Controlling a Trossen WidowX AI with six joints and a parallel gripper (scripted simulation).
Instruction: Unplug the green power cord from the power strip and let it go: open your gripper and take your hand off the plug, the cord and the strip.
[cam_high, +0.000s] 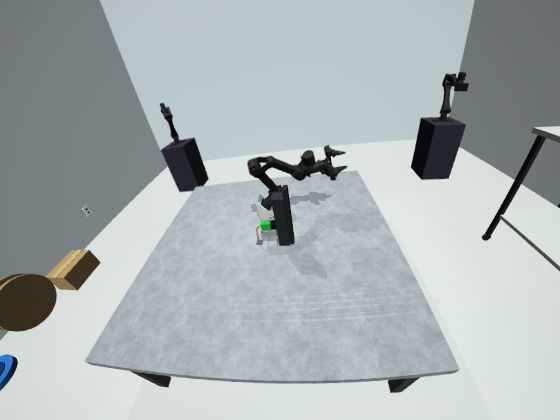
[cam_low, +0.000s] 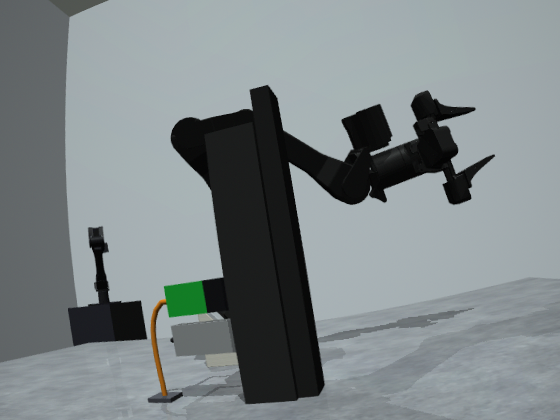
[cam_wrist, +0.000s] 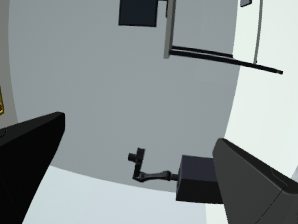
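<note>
A green plug (cam_high: 265, 225) (cam_low: 185, 299) with a black end lies level against the left side of a tall black upright slab (cam_high: 282, 220) (cam_low: 240, 250). The slab hides where the black end goes, so I cannot tell whether it sits in a socket or which part is the power strip. An orange cord (cam_high: 257, 234) (cam_low: 154, 340) bends down from the green part to a small dark pad. My gripper (cam_high: 345, 159) (cam_low: 484, 132) (cam_wrist: 141, 134) is open and empty, high up on the slab's other side, well apart from plug, cord and slab.
A grey block (cam_high: 270, 234) (cam_low: 202, 340) is below the plug, with cream pieces around it. The arm's base is behind the slab, and its links reach past the slab's upper part. All stand on the grey table (cam_high: 200, 310) (cam_low: 450, 370).
</note>
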